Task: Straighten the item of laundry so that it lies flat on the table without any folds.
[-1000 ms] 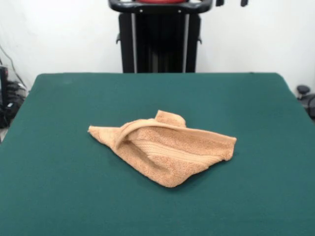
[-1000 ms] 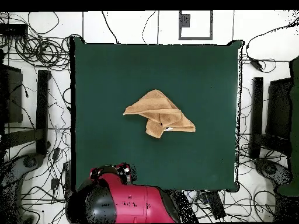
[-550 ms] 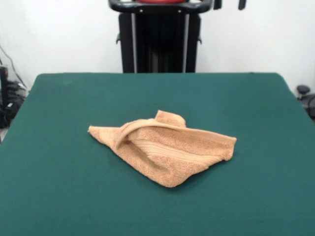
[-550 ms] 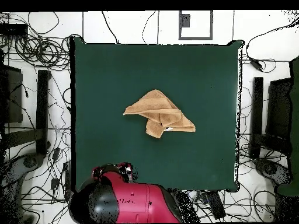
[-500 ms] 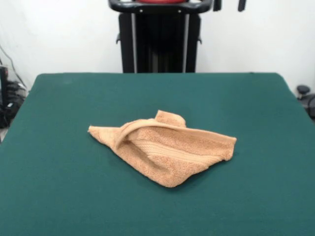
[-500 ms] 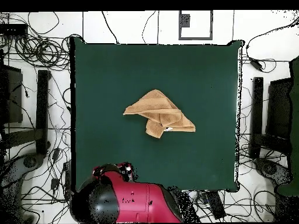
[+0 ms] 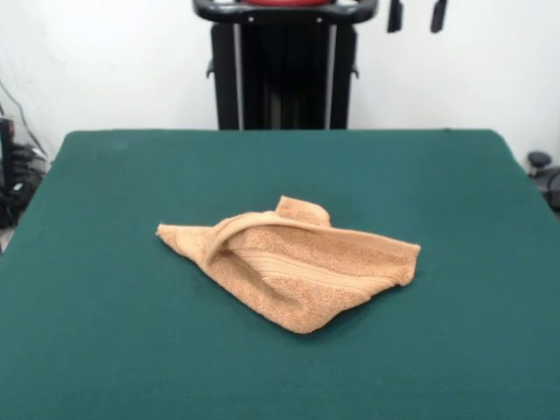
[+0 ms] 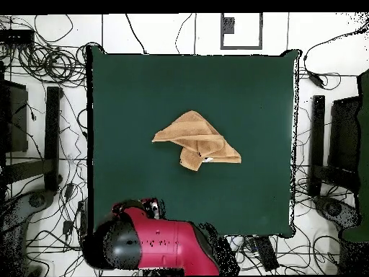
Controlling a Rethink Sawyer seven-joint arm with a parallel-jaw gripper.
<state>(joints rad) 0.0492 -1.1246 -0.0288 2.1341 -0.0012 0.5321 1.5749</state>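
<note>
The item of laundry (image 7: 293, 267) is an orange-tan towel lying crumpled near the middle of the green table (image 7: 455, 184). One edge is rolled over its top and a corner is folded up behind. From above, the towel (image 8: 196, 141) forms a rough triangle with a folded flap and a small white tag (image 8: 207, 159) on the side toward the robot. My gripper (image 7: 416, 15) hangs high at the picture's top edge, far behind the towel and to its right. Its two dark fingertips stand apart with nothing between them. The red arm (image 8: 155, 242) sits at the table's (image 8: 252, 86) edge.
The black pedestal (image 7: 284, 70) stands behind the table's far edge. Cables (image 8: 50, 65) and black stands (image 8: 52, 137) lie on the floor around the table in the overhead view.
The gripper's fingertips have come down a little further into the top of the front view. The red arm has shifted slightly in the overhead view. The towel has not moved.
</note>
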